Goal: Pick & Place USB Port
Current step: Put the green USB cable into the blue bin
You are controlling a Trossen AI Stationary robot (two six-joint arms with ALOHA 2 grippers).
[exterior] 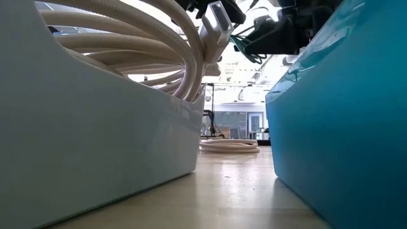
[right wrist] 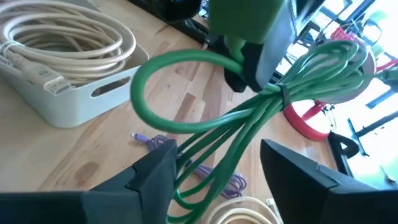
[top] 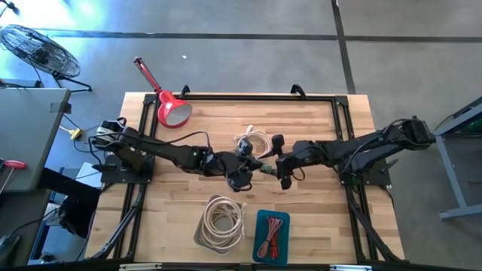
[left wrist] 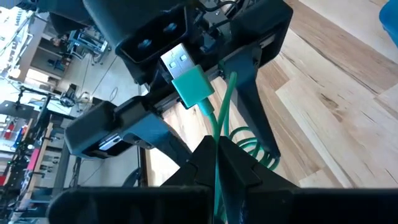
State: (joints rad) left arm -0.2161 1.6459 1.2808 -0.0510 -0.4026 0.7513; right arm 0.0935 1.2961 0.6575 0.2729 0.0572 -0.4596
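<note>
Meeting at the centre of the high view, your two dark arms have a coiled green USB cable (top: 265, 167) between them, held only by the left gripper, above the light wooden table (top: 324, 218). The left gripper (top: 242, 175) reaches in from the left of the frame; in the left wrist view its fingers (left wrist: 245, 177) are closed tightly on the thin green cord just below the green plug with the bare metal USB tip (left wrist: 186, 78). The right gripper (top: 283, 167) comes in from the right; in the right wrist view its fingers (right wrist: 155, 171) stand apart, with the bundled green loops (right wrist: 249, 118) running between them, so they do not yet grip the cable. In the lower centre of the high view sit a white plastic bin of cream cable (top: 221, 218) and, just beside it on the right, a blue tray holding red cables (top: 272, 236). A loose cream cable coil (top: 254, 141) lies just above the grippers. A red desk lamp (top: 167, 102) rests at upper left.
</note>
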